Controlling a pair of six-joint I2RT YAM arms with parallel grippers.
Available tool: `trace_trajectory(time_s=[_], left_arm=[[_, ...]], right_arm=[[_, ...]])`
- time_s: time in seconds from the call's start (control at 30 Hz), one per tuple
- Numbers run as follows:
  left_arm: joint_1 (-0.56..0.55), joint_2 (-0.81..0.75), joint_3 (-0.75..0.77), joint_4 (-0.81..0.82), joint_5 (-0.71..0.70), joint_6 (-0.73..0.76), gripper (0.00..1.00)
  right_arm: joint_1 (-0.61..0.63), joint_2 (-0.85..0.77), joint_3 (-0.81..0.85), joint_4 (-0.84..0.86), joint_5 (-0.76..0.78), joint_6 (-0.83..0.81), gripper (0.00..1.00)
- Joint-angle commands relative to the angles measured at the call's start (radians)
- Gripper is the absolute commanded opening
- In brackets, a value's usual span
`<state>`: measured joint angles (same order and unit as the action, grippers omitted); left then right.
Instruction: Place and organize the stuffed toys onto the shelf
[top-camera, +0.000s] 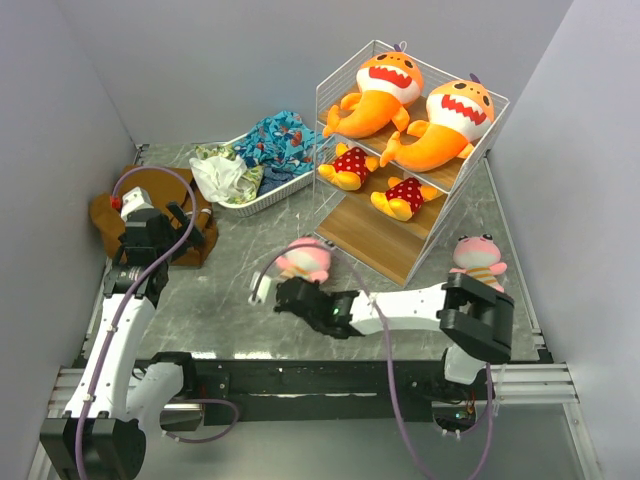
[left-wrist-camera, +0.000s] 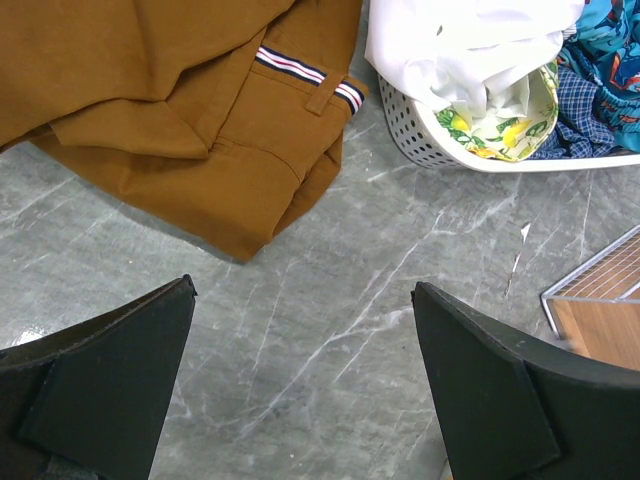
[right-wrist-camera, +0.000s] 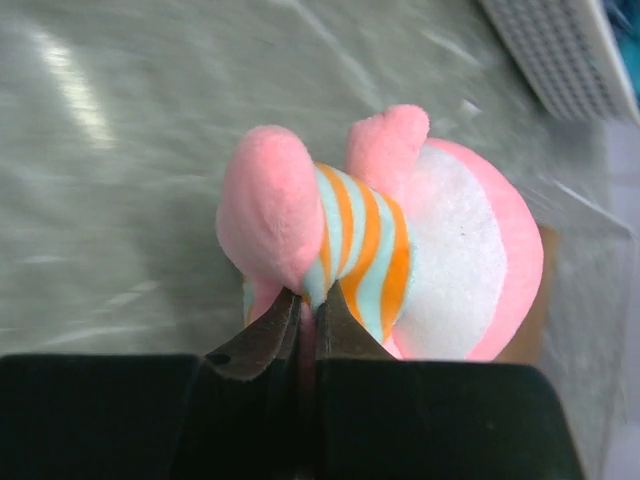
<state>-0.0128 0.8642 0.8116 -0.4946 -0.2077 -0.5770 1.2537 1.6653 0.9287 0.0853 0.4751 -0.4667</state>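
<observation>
My right gripper (right-wrist-camera: 312, 293) is shut on the edge of a pink striped plush (right-wrist-camera: 400, 250). In the top view this plush (top-camera: 303, 260) is in front of the shelf's bottom plank (top-camera: 380, 245), with the right gripper (top-camera: 290, 292) just near of it. A second pink striped plush (top-camera: 478, 258) sits right of the shelf by the right arm. Two orange sharks (top-camera: 385, 90) (top-camera: 450, 120) lie on the top tier, and two red polka-dot dolls (top-camera: 350, 165) (top-camera: 403, 195) on the middle tier. My left gripper (left-wrist-camera: 300, 290) is open over bare table, at the left (top-camera: 185, 225).
A brown cloth (left-wrist-camera: 150, 90) lies at the far left, just beyond the left gripper. A low white basket (left-wrist-camera: 420, 135) of patterned clothes stands between the cloth and the shelf, whose corner (left-wrist-camera: 600, 320) shows at the right of the left wrist view. Grey walls close in both sides.
</observation>
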Motion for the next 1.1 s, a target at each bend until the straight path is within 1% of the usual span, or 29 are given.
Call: trace_trajectory(time_s=[0.0, 0.13, 0.23, 0.3, 0.4, 0.47, 0.7, 0.83, 0.93, 0.97, 1.07], left_arm=[[-0.003, -0.013, 0.003, 0.022, -0.015, 0.012, 0.96], [-0.003, -0.017, 0.003, 0.022, -0.015, 0.014, 0.96], [-0.003, -0.016, 0.003, 0.024, -0.013, 0.014, 0.97], [-0.003, -0.013, 0.004, 0.024, -0.013, 0.014, 0.96], [-0.003, -0.011, 0.003, 0.024, -0.01, 0.014, 0.97], [-0.003, -0.01, 0.004, 0.022, -0.012, 0.014, 0.96], [-0.003, -0.013, 0.001, 0.024, -0.006, 0.012, 0.96], [-0.003, -0.011, 0.0, 0.027, -0.001, 0.012, 0.96], [-0.003, -0.008, 0.001, 0.025, -0.001, 0.012, 0.96], [-0.003, -0.008, 0.0, 0.024, -0.004, 0.011, 0.96], [-0.003, -0.014, 0.001, 0.024, -0.007, 0.011, 0.96]], right_arm=[[-0.121, -0.076, -0.011, -0.059, 0.132, -0.024, 0.0], [-0.201, -0.104, -0.042, 0.008, 0.115, -0.104, 0.0], [-0.264, -0.093, -0.041, 0.068, 0.106, -0.174, 0.0], [-0.289, -0.064, -0.033, 0.105, 0.112, -0.222, 0.0], [-0.33, -0.007, 0.001, 0.116, 0.111, -0.236, 0.0], [-0.353, 0.016, -0.002, 0.16, 0.102, -0.247, 0.0], [-0.387, 0.054, -0.022, 0.272, 0.053, -0.274, 0.02], [-0.398, 0.082, -0.016, 0.326, 0.057, -0.286, 0.03], [-0.41, 0.103, 0.005, 0.312, 0.051, -0.274, 0.07], [-0.412, 0.108, 0.009, 0.309, 0.05, -0.27, 0.1], [-0.418, 0.128, 0.016, 0.307, 0.053, -0.262, 0.14]])
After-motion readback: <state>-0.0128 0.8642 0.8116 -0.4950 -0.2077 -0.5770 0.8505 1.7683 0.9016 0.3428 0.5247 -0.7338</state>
